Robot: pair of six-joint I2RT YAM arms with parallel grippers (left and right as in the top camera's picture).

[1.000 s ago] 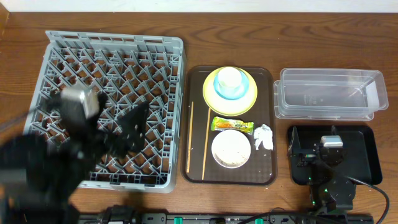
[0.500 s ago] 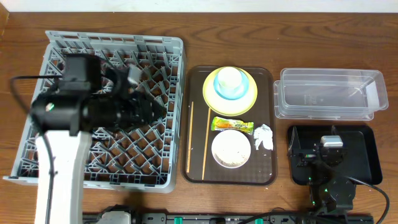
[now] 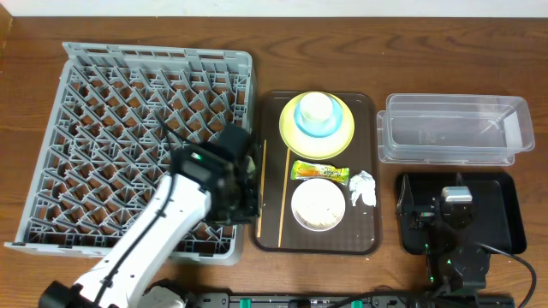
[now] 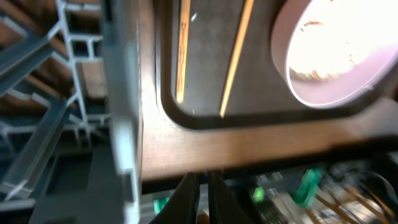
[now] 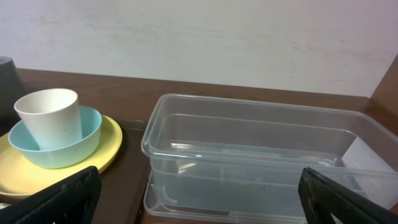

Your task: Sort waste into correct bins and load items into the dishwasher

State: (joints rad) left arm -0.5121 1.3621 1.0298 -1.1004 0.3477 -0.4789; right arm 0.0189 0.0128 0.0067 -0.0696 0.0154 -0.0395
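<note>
we judge the chopsticks (image 3: 283, 201) to be the likely next pick, and the move turns on how they lie from the left tool (image 3: 248, 202). they rest on the left part of the brown serving tray (image 3: 317, 250), two thin sticks side by side but apart. their long axis runs front to back, roughly parallel to the right wall of the dish rack (image 3: 154, 56). the left tool hangs about where that wall meets the tray's left rim, so the sticks lie just to its right.

in the left wrist view the chopsticks (image 4: 236, 56) run up and away from the left tool (image 4: 202, 186), with the white bowl (image 4: 336, 56) of whitish scraps off to the right. the jaws are pinched narrow, almost touching, and we see nothing between them. they stand side by side across the sticks' length, so we think they need only open, shift right and come down.

the left arm is plainly nearer. the right tool (image 3: 445, 210) sits well apart over the black tray (image 3: 507, 214), jaws spread wide and empty, facing the clear tub (image 5: 249, 155). the yellow plate (image 3: 346, 133), blue bowl (image 3: 317, 133) and cup (image 3: 315, 106) stand stacked at the tray's back. the wrapper (image 3: 319, 171) and tissue (image 3: 363, 188) lie near the white bowl. no dishes show in the rack.
</note>
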